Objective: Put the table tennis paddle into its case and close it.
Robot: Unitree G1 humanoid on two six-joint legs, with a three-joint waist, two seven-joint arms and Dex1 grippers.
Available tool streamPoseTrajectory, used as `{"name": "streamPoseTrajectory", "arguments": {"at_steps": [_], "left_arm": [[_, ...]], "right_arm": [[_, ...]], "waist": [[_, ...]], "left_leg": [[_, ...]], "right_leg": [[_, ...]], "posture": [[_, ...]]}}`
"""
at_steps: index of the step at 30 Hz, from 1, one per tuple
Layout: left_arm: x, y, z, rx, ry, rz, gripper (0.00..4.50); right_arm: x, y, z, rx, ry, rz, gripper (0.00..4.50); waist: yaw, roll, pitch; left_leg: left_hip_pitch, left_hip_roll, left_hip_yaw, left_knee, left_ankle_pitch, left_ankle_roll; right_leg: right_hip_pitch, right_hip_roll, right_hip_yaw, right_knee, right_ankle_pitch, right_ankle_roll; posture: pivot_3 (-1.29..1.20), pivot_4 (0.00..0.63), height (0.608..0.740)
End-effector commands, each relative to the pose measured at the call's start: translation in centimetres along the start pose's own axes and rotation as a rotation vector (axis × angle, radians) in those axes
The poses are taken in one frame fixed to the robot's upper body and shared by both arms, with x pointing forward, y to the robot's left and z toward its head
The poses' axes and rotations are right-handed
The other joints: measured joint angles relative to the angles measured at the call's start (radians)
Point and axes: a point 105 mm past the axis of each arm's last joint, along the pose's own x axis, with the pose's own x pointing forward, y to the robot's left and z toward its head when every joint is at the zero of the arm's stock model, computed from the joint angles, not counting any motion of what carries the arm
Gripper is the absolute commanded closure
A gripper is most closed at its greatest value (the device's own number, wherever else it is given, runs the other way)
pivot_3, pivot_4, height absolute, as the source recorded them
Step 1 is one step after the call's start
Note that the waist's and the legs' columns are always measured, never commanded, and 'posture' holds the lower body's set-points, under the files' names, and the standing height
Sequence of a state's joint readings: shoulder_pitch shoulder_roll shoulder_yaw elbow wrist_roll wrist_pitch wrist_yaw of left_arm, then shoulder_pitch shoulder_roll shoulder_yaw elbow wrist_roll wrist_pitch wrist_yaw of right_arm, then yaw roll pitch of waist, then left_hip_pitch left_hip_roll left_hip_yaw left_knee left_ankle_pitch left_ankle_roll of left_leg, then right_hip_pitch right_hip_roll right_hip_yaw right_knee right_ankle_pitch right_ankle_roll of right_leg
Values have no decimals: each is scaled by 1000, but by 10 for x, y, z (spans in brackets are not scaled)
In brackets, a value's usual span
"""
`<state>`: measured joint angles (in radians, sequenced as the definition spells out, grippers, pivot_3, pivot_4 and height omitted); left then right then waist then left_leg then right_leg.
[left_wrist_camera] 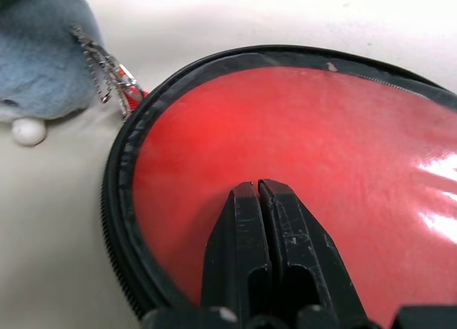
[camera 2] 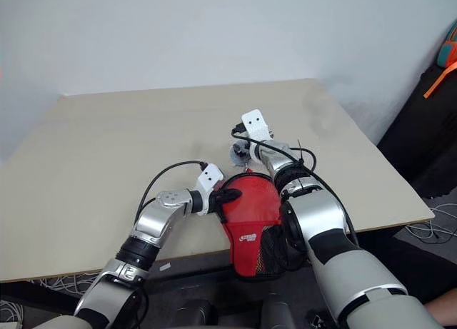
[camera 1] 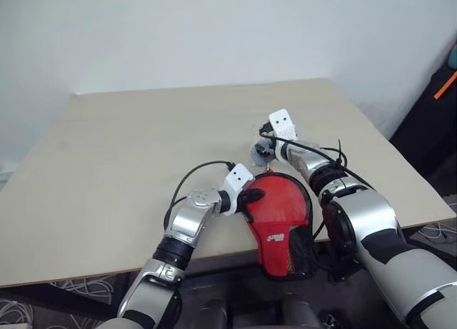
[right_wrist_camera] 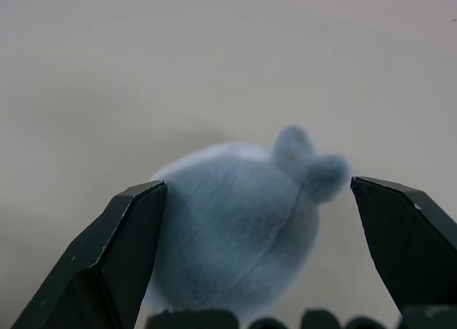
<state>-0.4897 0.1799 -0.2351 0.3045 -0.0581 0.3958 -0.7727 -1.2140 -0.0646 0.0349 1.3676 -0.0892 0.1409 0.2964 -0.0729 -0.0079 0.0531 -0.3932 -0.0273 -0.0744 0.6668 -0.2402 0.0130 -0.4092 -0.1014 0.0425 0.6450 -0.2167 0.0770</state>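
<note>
The red case (camera 1: 282, 222) lies at the table's near edge, its black mesh narrow end hanging over the edge. Through its clear, black-rimmed window (left_wrist_camera: 285, 143) shows the red face of the table tennis paddle; the handle is hidden. My left gripper (left_wrist_camera: 258, 190) is shut, its tips resting on the window near the case's left rim. A small grey-blue plush charm (right_wrist_camera: 235, 229) hangs from the zip pull (left_wrist_camera: 107, 72) at the case's far end. My right gripper (right_wrist_camera: 257, 185) stands open, with one finger on each side of the charm.
The beige table (camera 1: 143, 143) stretches wide to the left and back, up to a white wall. A dark object with an orange strap (camera 1: 437, 100) stands past the table's right edge. Cables lie on the floor below the near edge.
</note>
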Motion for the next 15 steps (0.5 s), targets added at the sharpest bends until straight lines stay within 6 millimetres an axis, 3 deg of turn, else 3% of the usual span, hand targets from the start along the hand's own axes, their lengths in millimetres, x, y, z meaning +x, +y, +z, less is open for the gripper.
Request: {"name": "streamPoseTrajectory", "arguments": {"at_steps": [1, 6, 10, 15], "left_arm": [[-2, 4, 12, 16, -34, 12, 4500], [-1, 4, 12, 16, -31, 12, 4500], [2, 3, 12, 17, -27, 3, 4500], [6, 3, 12, 19, -25, -7, 4500]], "right_arm": [[-2, -9, 5, -93, -10, -41, 24], [-6, -24, -9, -140, 29, -83, 24], [-14, -49, -22, -158, 67, -147, 24], [-24, -73, -25, -175, 89, -176, 24]], "waist": [[0, 0, 0], [0, 1, -1], [1, 1, -1], [-1, 2, -2]], "left_leg": [[0, 0, 0, 0, 0, 0], [0, 0, 0, 0, 0, 0], [0, 0, 0, 0, 0, 0], [1, 0, 0, 1, 0, 0]], "right_leg": [[0, 0, 0, 0, 0, 0], [0, 0, 0, 0, 0, 0], [1, 0, 0, 0, 0, 0], [2, 0, 0, 0, 0, 0]], "posture": [[0, 0, 698], [0, 0, 698], [0, 0, 698], [0, 0, 698]]}}
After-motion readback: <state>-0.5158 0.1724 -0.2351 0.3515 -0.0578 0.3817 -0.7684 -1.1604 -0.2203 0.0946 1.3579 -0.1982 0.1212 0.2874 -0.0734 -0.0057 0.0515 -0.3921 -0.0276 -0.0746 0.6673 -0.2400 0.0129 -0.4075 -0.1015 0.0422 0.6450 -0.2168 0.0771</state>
